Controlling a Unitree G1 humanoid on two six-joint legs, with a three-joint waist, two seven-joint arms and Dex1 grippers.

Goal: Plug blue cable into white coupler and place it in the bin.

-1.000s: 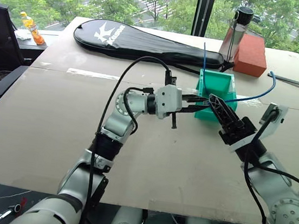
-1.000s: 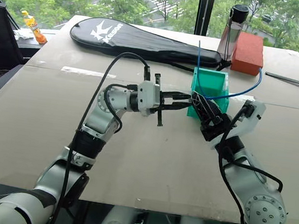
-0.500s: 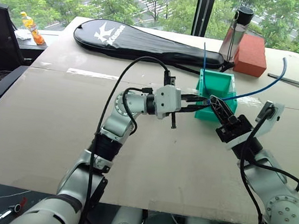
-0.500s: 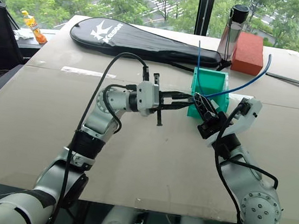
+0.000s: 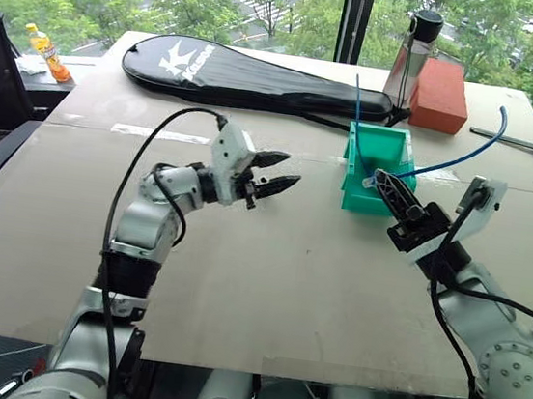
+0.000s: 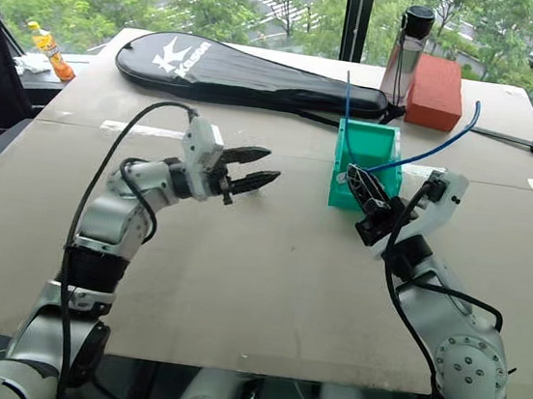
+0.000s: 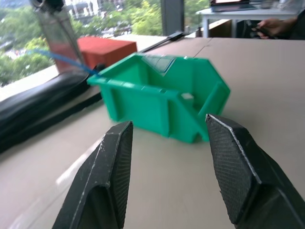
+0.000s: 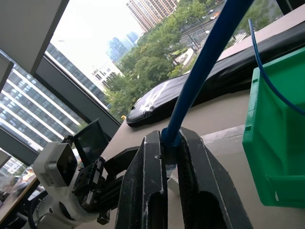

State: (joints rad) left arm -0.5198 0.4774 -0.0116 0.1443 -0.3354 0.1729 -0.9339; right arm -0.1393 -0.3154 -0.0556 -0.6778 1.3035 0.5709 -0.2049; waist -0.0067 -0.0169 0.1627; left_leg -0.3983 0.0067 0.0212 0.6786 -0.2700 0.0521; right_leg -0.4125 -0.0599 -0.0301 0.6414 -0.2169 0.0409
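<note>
The right gripper [image 5: 383, 180] was clamped on the blue cable [image 5: 466, 156] at the bin's [image 5: 376, 196] front edge — placement unfinished; the left gripper [image 5: 278, 170] hung apart, empty. The coupler could be made out at the right gripper's tips.

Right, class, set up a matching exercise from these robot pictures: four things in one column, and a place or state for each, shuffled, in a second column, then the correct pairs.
Things:
1. left tool
2. right tool
3. small teal-green plastic bin
4. long black zipped racket bag

Places or states:
A. lies along the table's far side, by the window
B. open, holding nothing, away from the bin
C. shut on the thin bright blue cable
D. stands on the table between the two tools

Pairs: 1-B, 2-C, 3-D, 4-A
</note>
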